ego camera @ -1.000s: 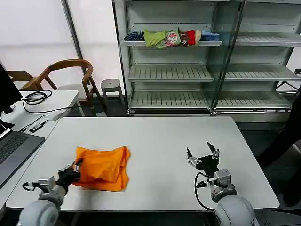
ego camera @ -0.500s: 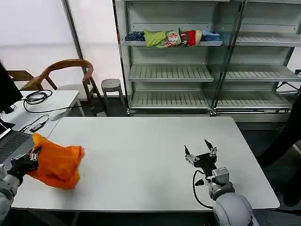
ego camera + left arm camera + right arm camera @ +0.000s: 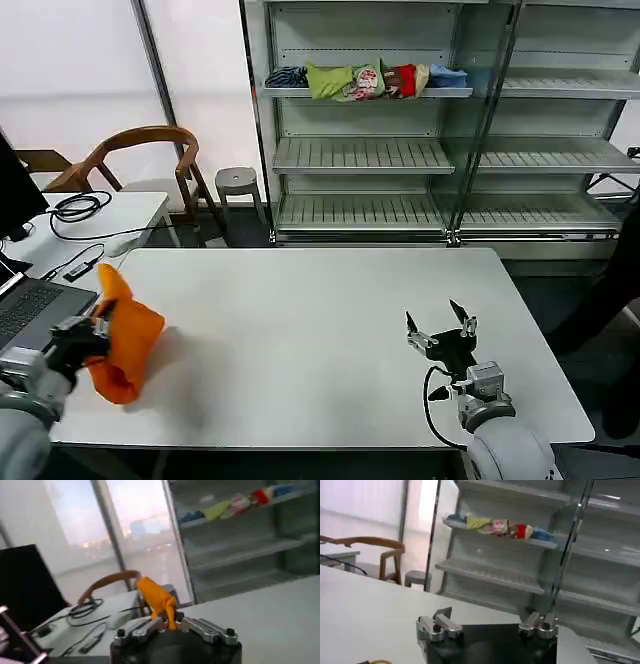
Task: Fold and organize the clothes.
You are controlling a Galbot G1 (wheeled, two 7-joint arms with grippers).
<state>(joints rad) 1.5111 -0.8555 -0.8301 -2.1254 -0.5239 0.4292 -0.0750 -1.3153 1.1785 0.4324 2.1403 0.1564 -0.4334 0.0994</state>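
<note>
The orange T-shirt (image 3: 122, 335) hangs bunched at the left edge of the white desk (image 3: 310, 330), lifted clear of the surface along most of its length, with one peak of cloth standing up above the grasp and the heavier part drooping below it toward the desk's front-left corner. It is a crumpled handful (no lettering shows on the folds facing us). The left gripper (image 3: 88, 338) has it pinched at the side nearest the robot's left, its fingers closed on the fabric; from the left wrist view the same cloth (image 3: 156, 599) rises as an orange tongue straight out from between the gripper's fingers (image 3: 145, 628).

The left arm reaches out low from the bottom-left, the wrist turned so the gripper points in toward the desk, and it sits right at the desk's left edge, beside the dark laptop (image 3: 30, 310) on the neighbouring side table.

The right gripper (image 3: 440, 331) is well apart from the shirt, over the right-hand part of the desk near the front edge. Its two fingers are spread wide and point up and away from the robot, with nothing between them; the forearm rises from the bottom edge, a black cable looped beside it.

Behind the desk stands a metal shelf unit (image 3: 440, 150) with a row of multicoloured garments (image 3: 365, 80) on its upper shelf, and to the left a wooden chair (image 3: 140, 160) and a small round stool (image 3: 237, 185).
</note>
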